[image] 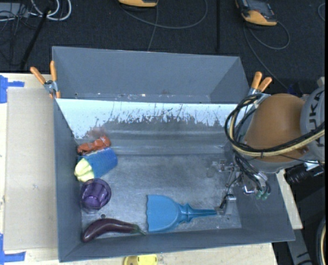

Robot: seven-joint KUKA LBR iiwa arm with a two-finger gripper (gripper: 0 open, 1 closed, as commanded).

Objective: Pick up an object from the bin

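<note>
The grey bin (pixel 152 87) held only a few things, most of them along its left wall. The arm (pixel 277 128) reached in from the right, and its tool (pixel 228 199) hung low near the right wall. Whether the tool was open or closed could not be told, as cables crowded it.

The blue scoop (pixel 162 213) lay flat by the front wall, its thin handle pointing right and ending just beside the tool. That looked like the piece to take. A sound grasp would have been across the handle, a little in from its tip, coming straight down so the wall did not foul the wrist.

The purple aubergine (pixel 108 228), the purple cup (pixel 95 194) and the blue block (pixel 102 162) lay well apart from the tool.
</note>
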